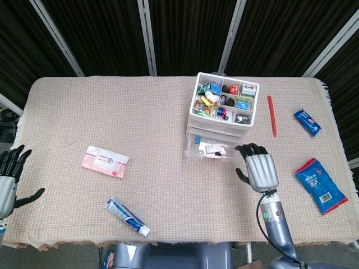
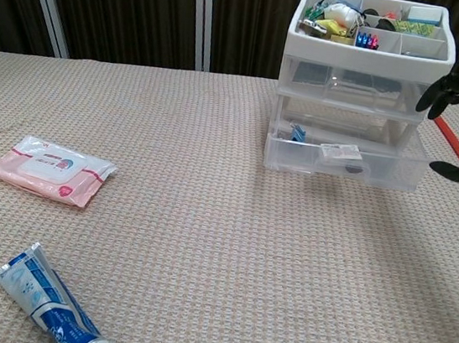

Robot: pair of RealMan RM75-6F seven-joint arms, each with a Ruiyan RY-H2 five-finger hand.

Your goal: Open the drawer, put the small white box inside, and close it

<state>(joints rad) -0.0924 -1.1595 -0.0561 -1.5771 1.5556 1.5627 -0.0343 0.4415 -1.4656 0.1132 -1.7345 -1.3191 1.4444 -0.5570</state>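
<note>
Beige woven cloth covers the table [image 1: 168,112], where a clear plastic drawer unit [image 1: 221,120] topped by a white tray of small oddments stands before dark curtains. Its bottom drawer [image 2: 348,157] is pulled out, and the small white box [image 2: 340,151] lies flat inside it, touched by nothing. My right hand [image 1: 259,170] hovers just right of that drawer's front, fingers spread wide and empty. My left hand [image 1: 10,180] hangs far left of the unit, above the table's left edge, fingers likewise apart and holding nothing. A pink pack of wet wipes [image 1: 105,161] and a blue-and-white toothpaste tube [image 1: 127,216] lie well left of the unit; a red pen [image 1: 271,115] lies to its right.
</note>
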